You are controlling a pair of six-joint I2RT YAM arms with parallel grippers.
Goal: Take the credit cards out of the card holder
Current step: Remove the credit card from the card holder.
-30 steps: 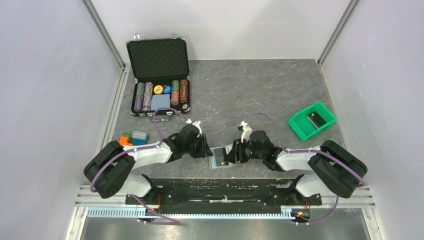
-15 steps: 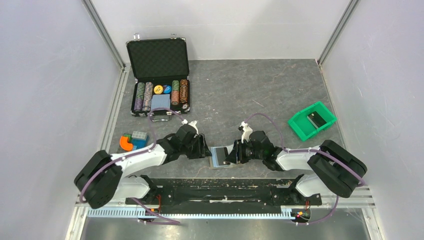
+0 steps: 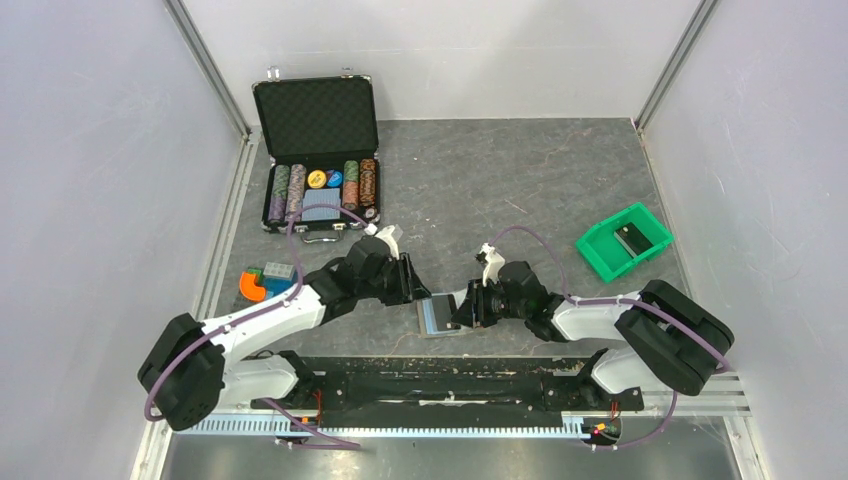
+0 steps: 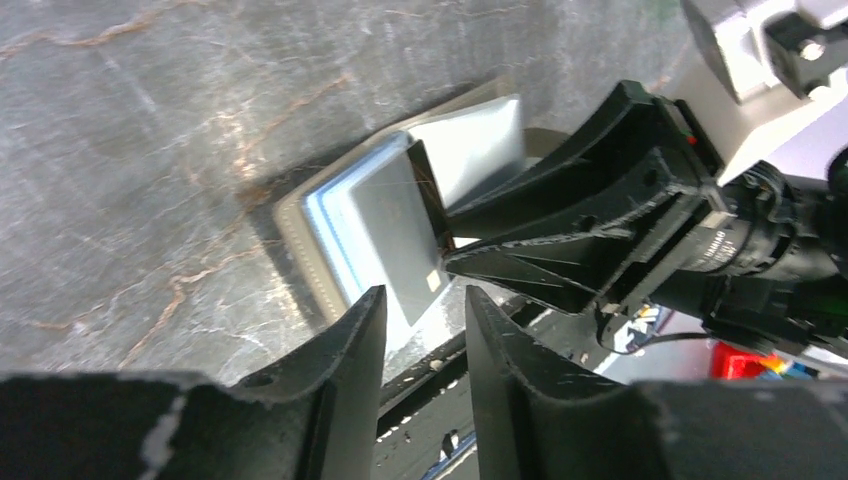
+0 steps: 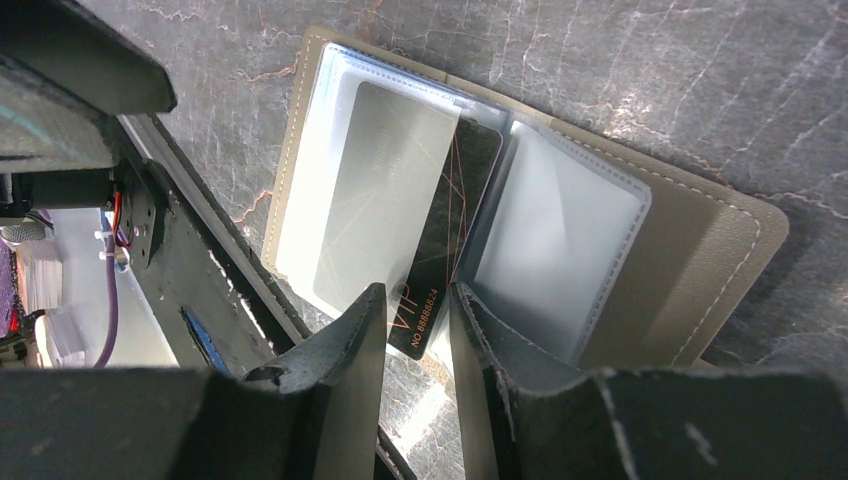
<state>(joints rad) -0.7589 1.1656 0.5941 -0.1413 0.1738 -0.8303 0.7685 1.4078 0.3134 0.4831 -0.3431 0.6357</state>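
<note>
- Your L gripper [image 4: 425, 300]: jaws slightly apart, empty, just beside open card holder [image 5: 700, 260].
- R gripper [image 5: 417, 295]: dark VIP card [image 5: 455, 240] end between jaws; can't tell if clamped.

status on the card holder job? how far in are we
Done: the card holder lies open on the table. In hand: a dark VIP card sticks partway out of the holder, with the right tool at its corner; grip unclear. To do: the VIP card is not fully out, and the left tool hovers open.
</note>
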